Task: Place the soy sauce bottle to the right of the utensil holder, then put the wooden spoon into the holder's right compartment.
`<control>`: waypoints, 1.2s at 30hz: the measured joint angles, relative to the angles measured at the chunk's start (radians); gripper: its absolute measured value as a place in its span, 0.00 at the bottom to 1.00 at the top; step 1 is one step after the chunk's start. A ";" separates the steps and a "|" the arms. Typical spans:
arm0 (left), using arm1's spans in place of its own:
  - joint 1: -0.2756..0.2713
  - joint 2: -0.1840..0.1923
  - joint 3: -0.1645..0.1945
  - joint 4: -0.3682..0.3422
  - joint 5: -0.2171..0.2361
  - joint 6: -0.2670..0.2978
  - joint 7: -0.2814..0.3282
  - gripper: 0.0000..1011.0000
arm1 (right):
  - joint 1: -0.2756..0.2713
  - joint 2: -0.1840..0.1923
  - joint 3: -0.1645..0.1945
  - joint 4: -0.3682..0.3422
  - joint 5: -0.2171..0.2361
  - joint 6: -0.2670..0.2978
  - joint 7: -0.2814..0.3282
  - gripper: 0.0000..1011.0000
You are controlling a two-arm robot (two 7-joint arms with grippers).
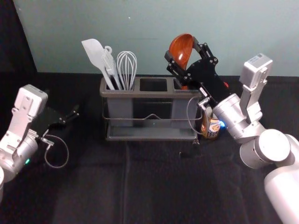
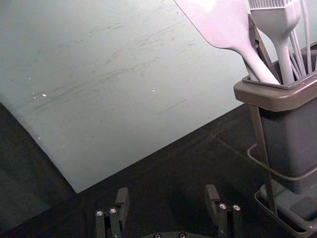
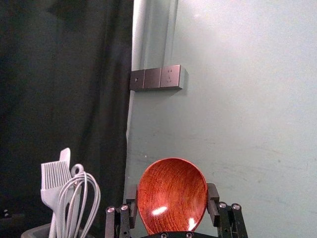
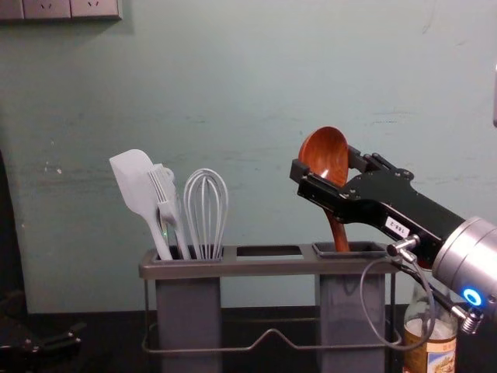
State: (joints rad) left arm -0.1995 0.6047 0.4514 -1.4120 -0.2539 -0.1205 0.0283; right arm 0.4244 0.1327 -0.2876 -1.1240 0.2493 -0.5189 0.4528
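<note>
The right tool, part-open, gripped the likely light, stiff spoon by its bowl above the holder; the left tool gaped left of it.

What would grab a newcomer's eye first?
Probably the glossy red-brown wooden spoon, gripped by the right end effector, its handle dipping into the holder's right compartment. Next, the pale utensils fanning from the left compartment, then the bottle right of the holder.

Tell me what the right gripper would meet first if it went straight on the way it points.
The right gripper, holding the reddish-brown wooden spoon, would probably meet the pale grey-green wall first; its distance is unclear.
</note>
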 joint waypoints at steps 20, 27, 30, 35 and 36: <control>0.000 0.000 0.000 0.000 0.000 0.000 0.000 0.99 | -0.015 -0.013 0.020 -0.023 -0.004 -0.001 -0.011 0.99; 0.000 0.000 0.000 0.000 0.000 0.000 0.000 0.99 | -0.027 -0.024 0.041 -0.051 0.006 -0.064 -0.020 0.99; 0.000 0.000 0.000 0.000 0.000 0.000 0.000 0.99 | -0.032 -0.040 0.065 -0.060 0.011 -0.142 -0.032 0.99; 0.000 0.000 0.000 0.000 0.000 0.000 0.000 0.99 | -0.045 -0.056 0.120 -0.088 -0.001 -0.237 -0.070 0.99; 0.000 0.000 0.000 0.000 0.000 0.000 0.000 0.99 | -0.047 -0.056 0.127 -0.092 -0.006 -0.244 -0.075 0.99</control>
State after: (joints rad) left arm -0.1995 0.6047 0.4514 -1.4120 -0.2539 -0.1205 0.0283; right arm 0.3771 0.0762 -0.1611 -1.2163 0.2430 -0.7625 0.3774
